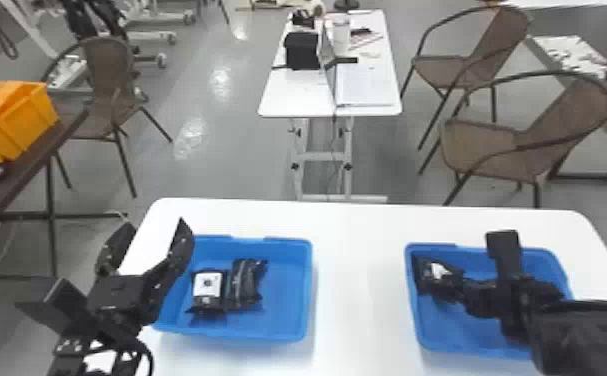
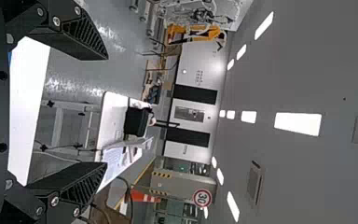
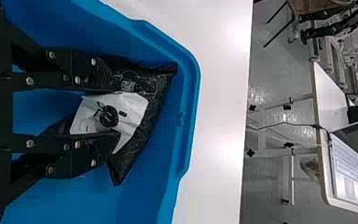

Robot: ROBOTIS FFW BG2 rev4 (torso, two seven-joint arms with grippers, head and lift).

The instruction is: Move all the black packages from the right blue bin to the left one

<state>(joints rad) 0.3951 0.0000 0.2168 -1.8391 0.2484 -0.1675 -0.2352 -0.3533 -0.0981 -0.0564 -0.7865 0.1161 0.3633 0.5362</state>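
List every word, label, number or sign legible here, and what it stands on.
"30": round red-ringed sign.
Too small to read:
White label on a package in the left bin.
White label on a package in the right bin.
Laptop keys.
Far-wall markings.

Off-centre in the left wrist view's frame, a round, red-rimmed sign [image 2: 202, 198] reads "30", lying sideways.
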